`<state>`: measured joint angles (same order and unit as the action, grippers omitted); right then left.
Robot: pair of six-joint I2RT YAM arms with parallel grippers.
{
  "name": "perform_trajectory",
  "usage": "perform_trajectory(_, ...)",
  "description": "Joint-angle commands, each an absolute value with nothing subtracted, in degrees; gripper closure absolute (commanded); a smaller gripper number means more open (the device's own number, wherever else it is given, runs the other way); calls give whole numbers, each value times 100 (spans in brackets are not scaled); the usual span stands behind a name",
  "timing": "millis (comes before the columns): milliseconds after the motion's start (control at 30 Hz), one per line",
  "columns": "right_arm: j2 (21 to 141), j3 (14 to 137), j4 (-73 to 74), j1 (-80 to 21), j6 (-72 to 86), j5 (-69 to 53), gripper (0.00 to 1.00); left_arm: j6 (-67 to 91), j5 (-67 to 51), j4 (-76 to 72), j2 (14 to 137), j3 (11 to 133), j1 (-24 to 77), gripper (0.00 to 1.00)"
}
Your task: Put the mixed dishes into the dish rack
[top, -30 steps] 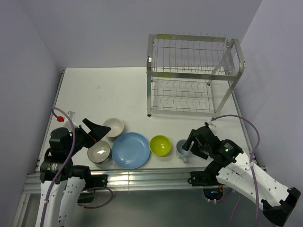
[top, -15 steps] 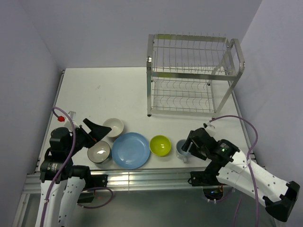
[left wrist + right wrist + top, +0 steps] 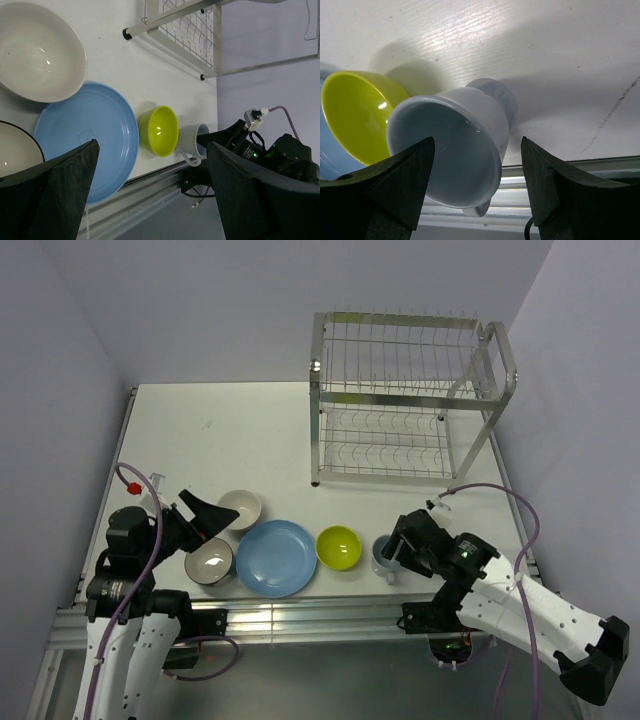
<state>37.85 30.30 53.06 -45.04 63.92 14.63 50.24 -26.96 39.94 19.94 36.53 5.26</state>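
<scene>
Right gripper point(image 3: 399, 546): over the last second it had crept slightly leftward onto the pale blue-grey mug point(image 3: 384, 556). In the wrist view its fingers stood wide apart on either side of the mug's rim, not yet closed, so a first pickup was judged close. Left gripper point(image 3: 204, 517): fingers spread wide, holding nothing, barely shifted above the dark bowl point(image 3: 209, 561). Blue plate point(image 3: 277, 558), lime-green bowl point(image 3: 338, 546), cream bowl point(image 3: 240, 508) and mug sat along the near edge of the table point(image 3: 200, 430), well apart from the dish rack point(image 3: 400, 400), with no dish loaded yet.
</scene>
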Motion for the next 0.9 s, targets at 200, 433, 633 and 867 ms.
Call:
perform_trajectory(200, 4087, 2962, 5019, -4544, 6530, 1960, 25, 4948, -2927, 3691, 2144, 3709, 501, 4)
perform_trajectory(433, 4087, 2979, 4948, -4535, 6504, 2004, 29, 4957, -3049, 3648, 2197, 3727, 501, 4)
perform_trajectory(633, 4122, 3041, 4896, -4544, 6434, 2013, 30, 4940, -3296, 3472, 2329, 3683, 501, 4)
perform_trajectory(867, 4184, 3015, 4852, -4535, 6425, 1995, 31, 4869, -3427, 3463, 2373, 3656, 501, 5)
